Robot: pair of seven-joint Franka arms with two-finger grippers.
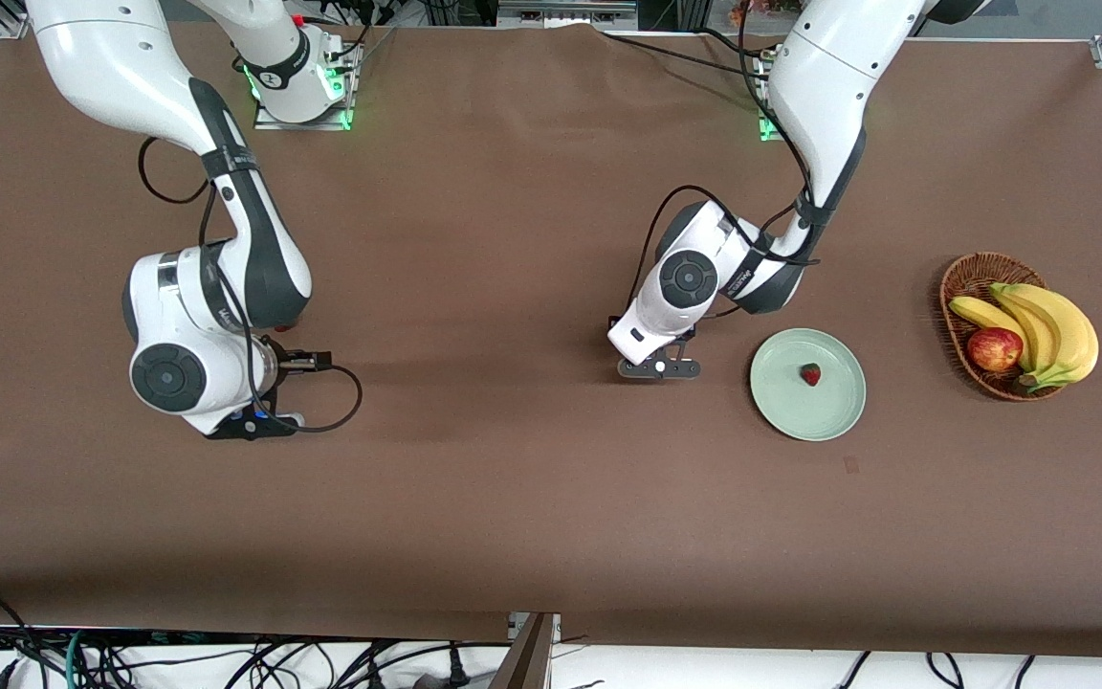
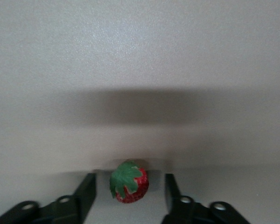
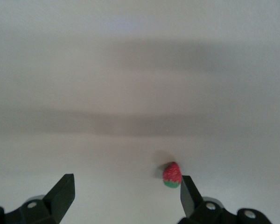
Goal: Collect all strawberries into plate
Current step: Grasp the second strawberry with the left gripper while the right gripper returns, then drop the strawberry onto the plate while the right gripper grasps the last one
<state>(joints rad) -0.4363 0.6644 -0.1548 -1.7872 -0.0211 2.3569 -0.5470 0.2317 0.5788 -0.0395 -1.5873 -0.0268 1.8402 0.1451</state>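
One strawberry lies on the pale green plate. My left gripper is low at the table beside the plate, toward the right arm's end. In the left wrist view it is open, with a second strawberry lying between its fingers, green cap up. My right gripper is well above the table at the right arm's end. In the right wrist view it is open wide, and a third strawberry lies on the table close to one finger. The arms hide one of these berries and most of the other in the front view.
A brown wicker basket stands at the left arm's end, beside the plate, holding bananas and a red apple. A brown cloth covers the table.
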